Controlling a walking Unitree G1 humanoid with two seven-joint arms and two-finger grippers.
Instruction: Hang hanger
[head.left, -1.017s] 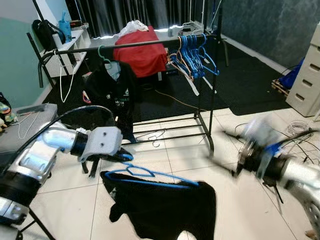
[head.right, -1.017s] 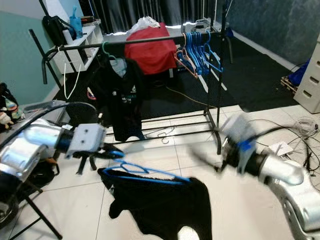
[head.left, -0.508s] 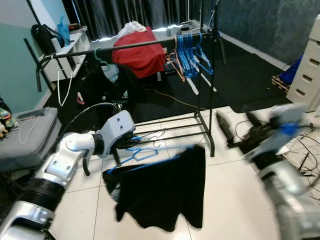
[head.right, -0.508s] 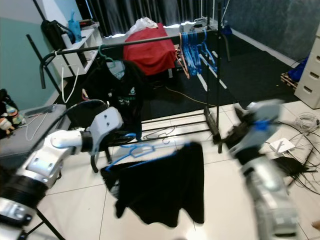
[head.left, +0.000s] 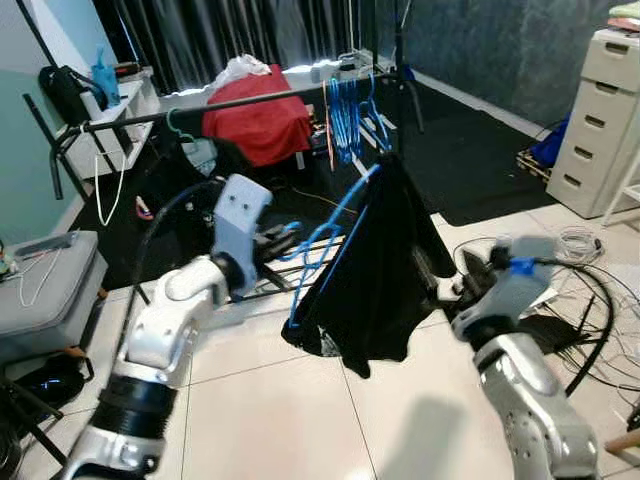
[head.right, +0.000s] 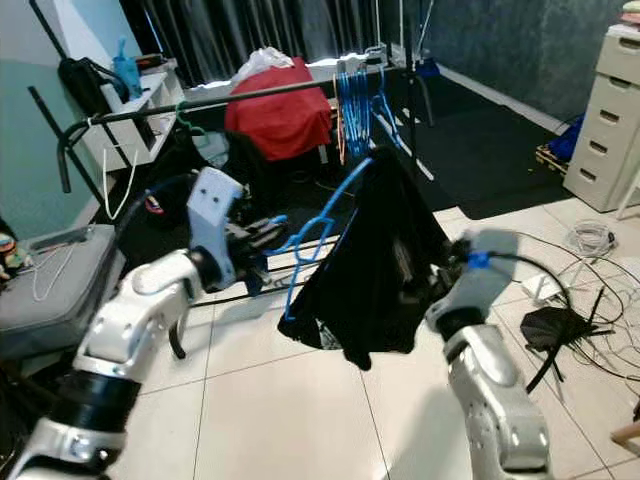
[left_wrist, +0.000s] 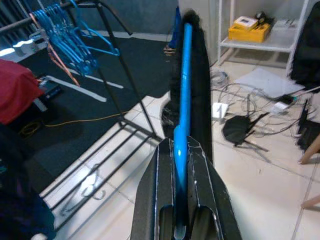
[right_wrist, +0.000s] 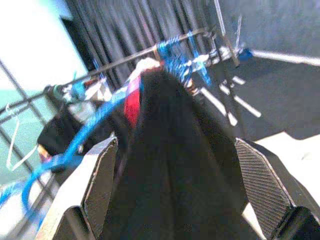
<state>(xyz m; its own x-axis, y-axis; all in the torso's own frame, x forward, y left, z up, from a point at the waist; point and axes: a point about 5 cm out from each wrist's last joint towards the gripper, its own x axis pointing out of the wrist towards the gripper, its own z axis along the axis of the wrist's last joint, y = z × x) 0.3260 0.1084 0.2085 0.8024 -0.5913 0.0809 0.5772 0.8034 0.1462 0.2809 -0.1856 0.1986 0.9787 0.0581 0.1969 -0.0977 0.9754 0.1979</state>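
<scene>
My left gripper (left_wrist: 180, 150) is shut on the neck of a blue hanger (head.left: 330, 225), held up at chest height and steeply tilted. A black garment (head.left: 385, 265) drapes from the hanger. My right gripper (right_wrist: 180, 185) is open beside the garment's lower right edge, its two fingers spread wide with the black cloth just ahead of them. Behind stands the black clothes rail (head.left: 200, 104), carrying a bunch of blue hangers (head.left: 347, 108) and a dark top on a green hanger (head.left: 178, 125).
A white drawer unit (head.left: 603, 110) stands at the far right. Cables and a black object (head.right: 552, 325) lie on the tiles to the right. A grey padded seat (head.left: 45, 290) is at the left, with shelves (head.left: 125, 95) behind it.
My left arm has lifted the hanger and garment a little, tilting it steeply. The right arm has swung in toward the garment. The camera has shifted too.
</scene>
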